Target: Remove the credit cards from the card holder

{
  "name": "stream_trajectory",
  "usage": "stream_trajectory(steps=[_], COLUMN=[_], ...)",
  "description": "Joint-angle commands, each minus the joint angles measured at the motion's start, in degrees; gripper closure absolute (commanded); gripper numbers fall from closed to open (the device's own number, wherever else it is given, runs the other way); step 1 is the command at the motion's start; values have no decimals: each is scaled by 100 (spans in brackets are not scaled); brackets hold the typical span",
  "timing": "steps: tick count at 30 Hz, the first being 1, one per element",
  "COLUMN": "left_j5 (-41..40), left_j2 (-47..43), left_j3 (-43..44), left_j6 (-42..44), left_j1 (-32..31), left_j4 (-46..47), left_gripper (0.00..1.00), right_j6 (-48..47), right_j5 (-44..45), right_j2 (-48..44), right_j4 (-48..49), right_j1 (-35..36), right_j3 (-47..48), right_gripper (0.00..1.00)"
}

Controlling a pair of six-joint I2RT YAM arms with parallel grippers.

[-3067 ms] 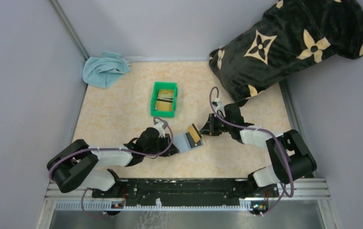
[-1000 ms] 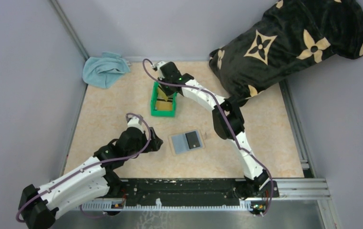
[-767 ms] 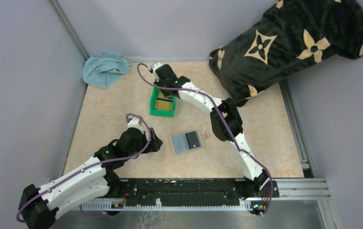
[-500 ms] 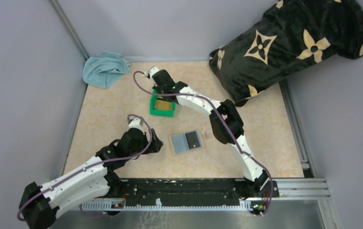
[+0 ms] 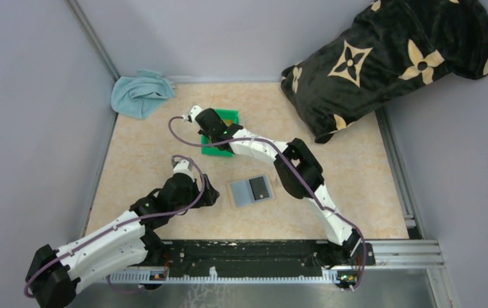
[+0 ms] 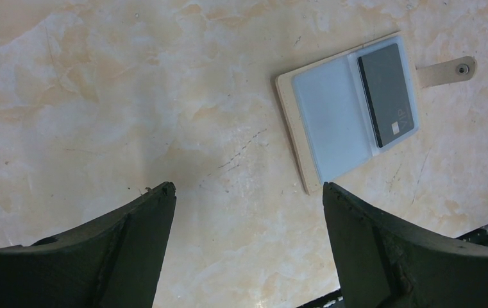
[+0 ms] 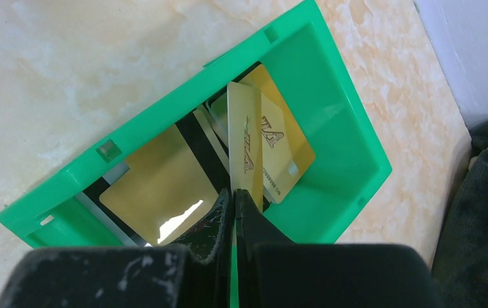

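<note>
- Right gripper pinches a gold credit card upright over the green bin.
- Left gripper, jaws spread, hovers near the open card holder holding a black card.

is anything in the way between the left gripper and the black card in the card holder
Nothing visible. Only bare table lies between the open left gripper and the card holder, which lies open with the black card in its pocket. The right gripper is over the green bin, shut on a gold card.
</note>
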Motion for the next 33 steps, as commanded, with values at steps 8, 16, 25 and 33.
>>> stream_trajectory(steps=[8,16,25,33], left_j5=[90,121,197,289], left_j2=[-97,-116,-74,17], left_j3=[-98,-128,-128,-172], left_j6=[19,36,68,77], left_j1=[98,133,175,194], left_j4=[98,80,147,285], left_gripper=[9,8,6,6], right_j6=[-30,217,388,463], right_j5=[-52,-375,-301,-206], right_j2=[173,377,373,-231], right_j4=[155,2,-75,318], right_j1=[1,-64,-145,-137], right_j3=[-32,41,89,-466], right_gripper=[100,100,68,67])
